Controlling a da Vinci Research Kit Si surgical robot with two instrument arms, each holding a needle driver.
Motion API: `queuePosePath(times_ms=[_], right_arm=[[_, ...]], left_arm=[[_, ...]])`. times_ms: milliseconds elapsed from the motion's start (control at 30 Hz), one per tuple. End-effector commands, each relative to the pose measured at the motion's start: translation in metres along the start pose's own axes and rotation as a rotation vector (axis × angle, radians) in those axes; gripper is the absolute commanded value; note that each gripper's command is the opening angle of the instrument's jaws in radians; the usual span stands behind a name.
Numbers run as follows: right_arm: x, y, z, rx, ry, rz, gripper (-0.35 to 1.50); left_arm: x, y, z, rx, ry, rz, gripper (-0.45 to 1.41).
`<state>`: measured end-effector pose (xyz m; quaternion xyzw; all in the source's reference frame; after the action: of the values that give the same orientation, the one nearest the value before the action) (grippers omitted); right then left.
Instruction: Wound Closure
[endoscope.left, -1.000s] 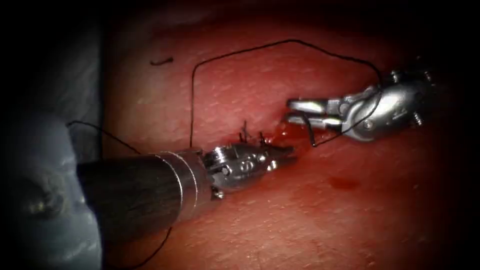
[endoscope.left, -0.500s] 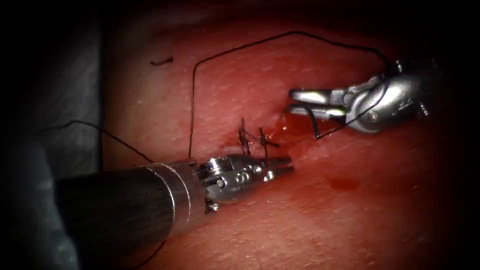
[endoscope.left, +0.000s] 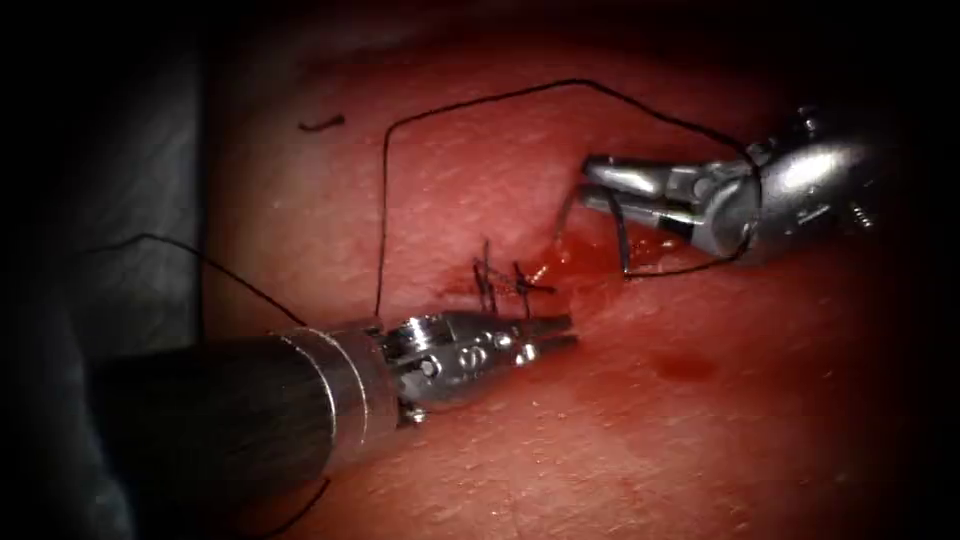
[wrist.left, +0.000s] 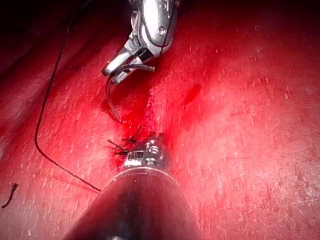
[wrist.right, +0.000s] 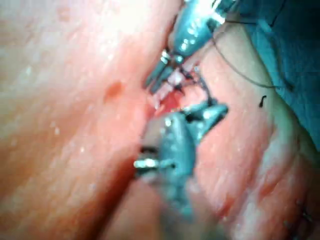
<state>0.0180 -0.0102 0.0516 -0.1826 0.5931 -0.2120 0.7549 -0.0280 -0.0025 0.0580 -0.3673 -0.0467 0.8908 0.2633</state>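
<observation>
The right tool (endoscope.left: 598, 186) is shut on the curved needle (endoscope.left: 563, 218), gripping it near its rear part. The needle arcs down to the right end of the cut (endoscope.left: 520, 285), its point at the red fluid (endoscope.left: 575, 255); I cannot tell whether it has entered the tissue (endoscope.left: 560, 440). In the left wrist view the needle (wrist.left: 108, 97) hangs from the right tool (wrist.left: 114, 71). The left tool (endoscope.left: 570, 331) lies just below the cut, jaws slightly open and holding nothing. Thread (endoscope.left: 480, 100) loops from the right tool over the tissue and down behind the left tool's shaft.
Tied stitches with short upright ends (endoscope.left: 498, 278) sit on the cut beside the left tool's jaws. A cut scrap of thread (endoscope.left: 322, 124) lies at the upper left. A small red spot (endoscope.left: 685, 367) marks the tissue on the right. Blue drape (endoscope.left: 120, 160) borders the left.
The right tool rose and turned, swinging the needle's point down toward the cut's right end. The left tool drew back to the left and its jaws parted slightly.
</observation>
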Motion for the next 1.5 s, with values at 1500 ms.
queuePosePath(times_ms=[1500], right_arm=[[-0.0078, 0.0008, 0.0037, 0.553, -0.045, 1.112, -0.35]], left_arm=[[-0.0003, -0.0003, 0.0000, -0.001, -0.005, -0.001, -0.13]])
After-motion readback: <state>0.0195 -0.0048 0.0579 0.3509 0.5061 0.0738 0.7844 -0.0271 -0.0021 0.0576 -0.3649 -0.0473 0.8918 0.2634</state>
